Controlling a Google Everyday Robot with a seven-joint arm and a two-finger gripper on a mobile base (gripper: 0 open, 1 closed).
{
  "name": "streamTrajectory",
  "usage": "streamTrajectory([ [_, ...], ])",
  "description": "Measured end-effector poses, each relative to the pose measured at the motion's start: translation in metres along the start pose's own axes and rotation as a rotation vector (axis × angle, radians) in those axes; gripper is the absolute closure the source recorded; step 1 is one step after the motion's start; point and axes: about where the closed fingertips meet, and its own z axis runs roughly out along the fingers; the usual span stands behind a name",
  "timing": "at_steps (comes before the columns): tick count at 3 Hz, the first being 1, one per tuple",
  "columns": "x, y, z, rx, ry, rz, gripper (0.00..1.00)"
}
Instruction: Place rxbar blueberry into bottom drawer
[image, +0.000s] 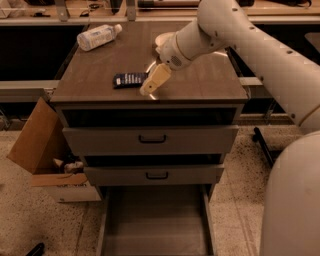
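Cabinet top (205, 82): bar (129, 79) lies flat, gripper (149, 88) just beside its right end, open or closed I can't tell. Risk: a shallow approach shoves the bar away instead of grasping it. Bottom drawer (155, 225) is open.

Smooth, matt cream plastic covers the gripper (151, 84), low over the cabinet top (200, 85) of satin wood-grain laminate. Just beside it, the rxbar blueberry (129, 79) has a faintly glossy wrapper. The bottom drawer (157, 220) is matt.
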Motion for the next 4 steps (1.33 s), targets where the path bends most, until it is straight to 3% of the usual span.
streamTrajectory([
  [2,0.006,-0.025,0.039,-0.011,-0.062,0.077,0.0],
  [4,0.0,-0.029,0.064,-0.044,-0.082,0.089,0.0],
])
